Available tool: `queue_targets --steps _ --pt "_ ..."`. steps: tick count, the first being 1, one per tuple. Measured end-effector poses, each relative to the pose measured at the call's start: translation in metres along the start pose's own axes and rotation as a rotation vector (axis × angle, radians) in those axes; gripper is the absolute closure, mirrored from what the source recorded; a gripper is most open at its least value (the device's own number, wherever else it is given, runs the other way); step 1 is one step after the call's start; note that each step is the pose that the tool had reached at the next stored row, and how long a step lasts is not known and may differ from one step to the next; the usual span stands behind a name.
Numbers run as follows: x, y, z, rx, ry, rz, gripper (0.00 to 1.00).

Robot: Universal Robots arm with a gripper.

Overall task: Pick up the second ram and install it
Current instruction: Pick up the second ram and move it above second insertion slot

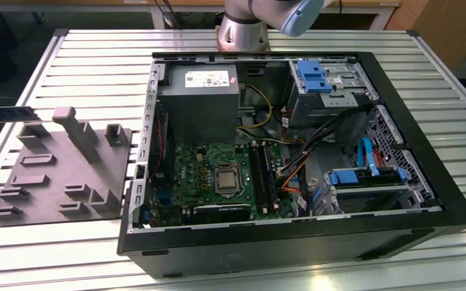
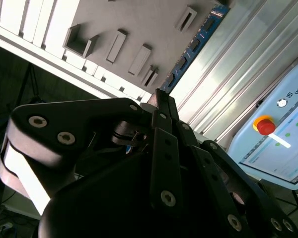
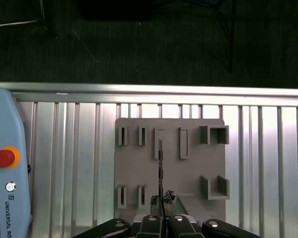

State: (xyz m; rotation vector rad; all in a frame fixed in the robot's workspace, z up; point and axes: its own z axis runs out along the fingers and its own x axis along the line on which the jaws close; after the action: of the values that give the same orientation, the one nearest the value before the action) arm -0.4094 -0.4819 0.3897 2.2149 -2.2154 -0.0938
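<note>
Pinching the ram [image 3: 160, 163] by one end, the gripper [image 3: 162, 200] is closed on it and holds it edge-on over the tray [image 3: 188, 188], well apart from the case [image 1: 298, 242]. With so little of the stick clamped, it could tilt or slip, then miss the slot [image 1: 259, 174] or jam at its mouth.

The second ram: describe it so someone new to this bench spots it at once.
On the slatted table, look to the grey holder tray at the exterior view's left of the computer case. The gripper holds the second ram near it: thin, dark, flat, unlike the tray's grey blocks.
</note>
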Motion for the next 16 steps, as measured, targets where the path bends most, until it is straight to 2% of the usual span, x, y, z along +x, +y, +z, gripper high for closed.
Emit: queue_targets --steps 16 --pt "0.0 -0.0134 -0.0006 0.0 0.0 0.0 0.88"
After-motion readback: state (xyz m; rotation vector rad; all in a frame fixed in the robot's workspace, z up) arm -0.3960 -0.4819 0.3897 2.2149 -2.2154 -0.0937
